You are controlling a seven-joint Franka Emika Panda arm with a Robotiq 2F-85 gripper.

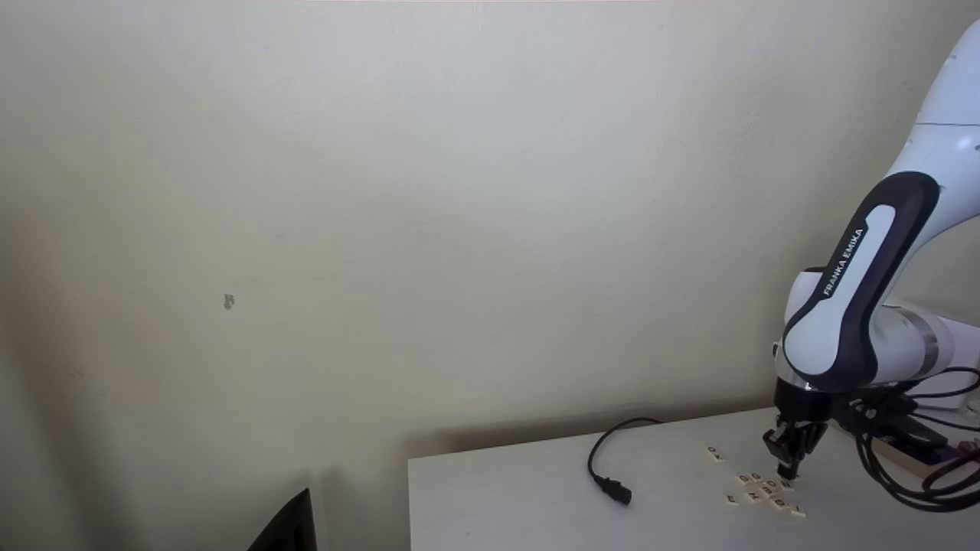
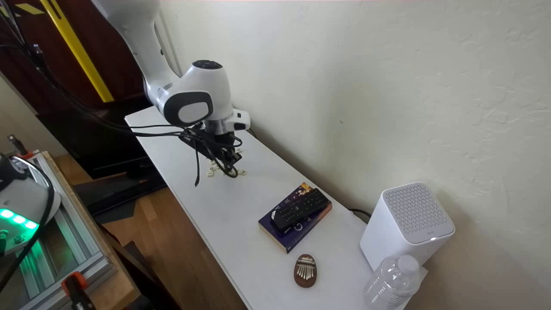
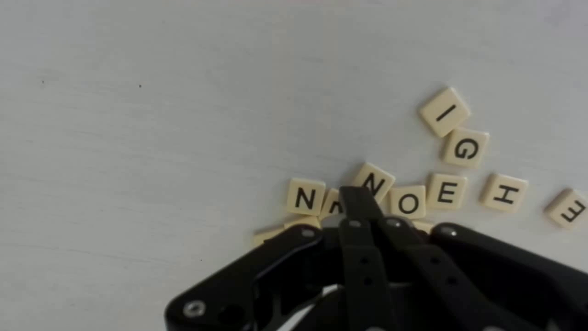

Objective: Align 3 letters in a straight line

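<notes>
At six o'clock in the wrist view, a matte black gripper (image 3: 374, 214) of angular links and bright round screw heads. Points down at the white, faintly streaked tabletop (image 3: 138, 151), closed, with slim fingers side by side. Just past the tips, a square cream tile lettered N (image 3: 379, 180), partly covered from view; cannot tell whether touching. Around it, more letters (image 3: 328, 203): flat squares with softened corners and black print. From the tips at nine o'clock, another N; at eight, half-hidden tiles (image 3: 303, 222); at three, an uneven row of O (image 3: 407, 202), E (image 3: 447, 191) and H (image 3: 504, 193), then a skewed last tile (image 3: 567, 209); between one and two, a tilted I (image 3: 445, 112); at two, a G (image 3: 466, 147).

Above, in both exterior views, a glossy white arm (image 1: 823, 344) with black inlays. In an exterior view, toward nine from the gripper, a thin curved cable (image 1: 590, 459) with a chunky black plug (image 1: 615, 490).

Farther off in an exterior view, at four, a dark-blue paperback (image 2: 297, 234) under a black remote (image 2: 301, 208); at five, an oval brown thumb piano (image 2: 305, 271) with metal tines; beyond, a clear ribbed bottle (image 2: 391, 282) and a white box (image 2: 402, 224), perforated on top. Behind, a pale, lumpy wall (image 2: 344, 150).
</notes>
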